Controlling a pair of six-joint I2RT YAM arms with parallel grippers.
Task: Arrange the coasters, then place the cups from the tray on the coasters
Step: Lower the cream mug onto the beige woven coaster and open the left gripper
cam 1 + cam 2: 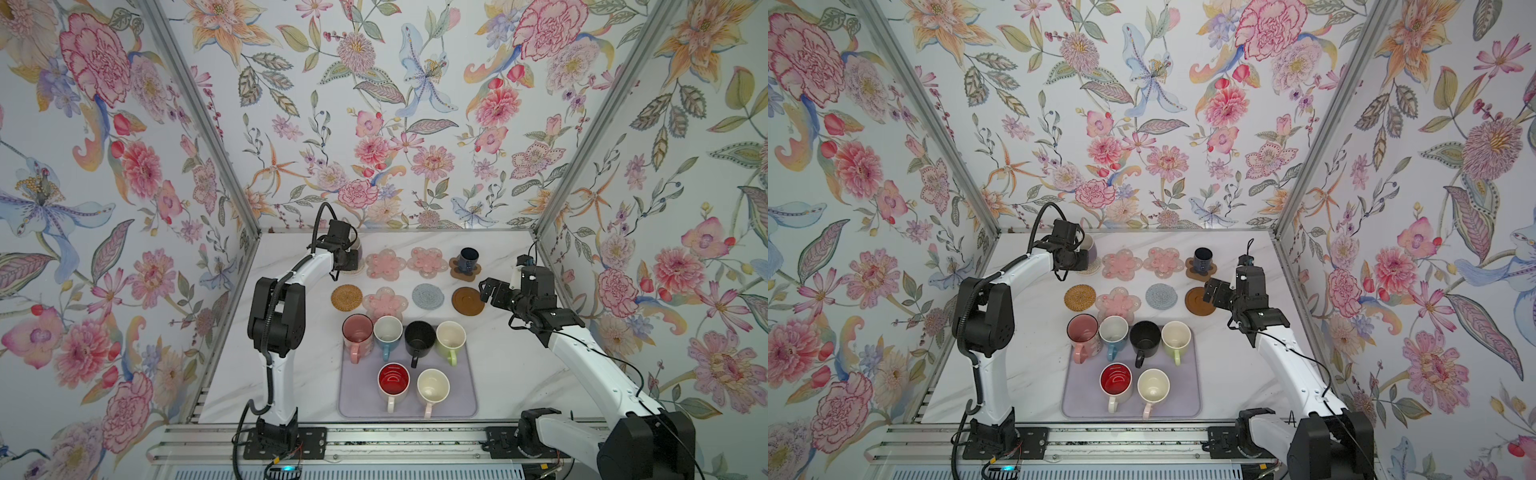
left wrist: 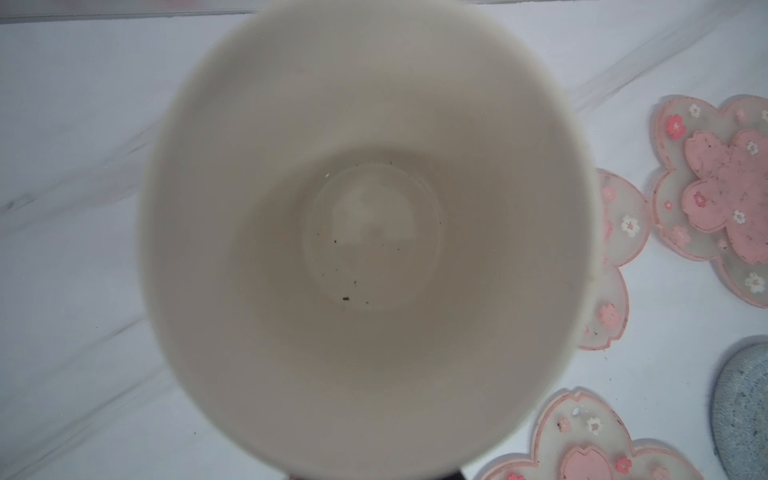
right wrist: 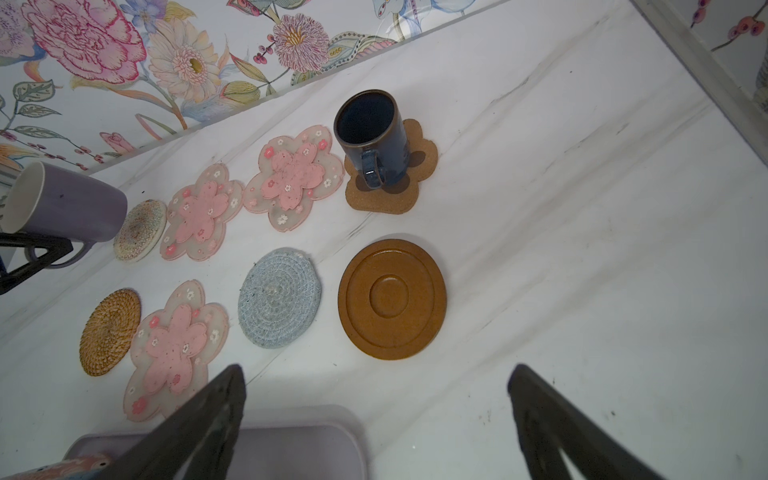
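Six cups (image 1: 419,334) (rim beside rim) on tray (image 1: 463,395)

The left arm (image 1: 283,382) and right arm (image 1: 590,361) share white shells, black joints, black looping cables.

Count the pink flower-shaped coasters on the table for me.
3. In a top view, the back-left flower coaster and back-right flower coaster lie side by side; the front flower coaster sits between the rattan coaster and grey knitted coaster. None appears hidden.
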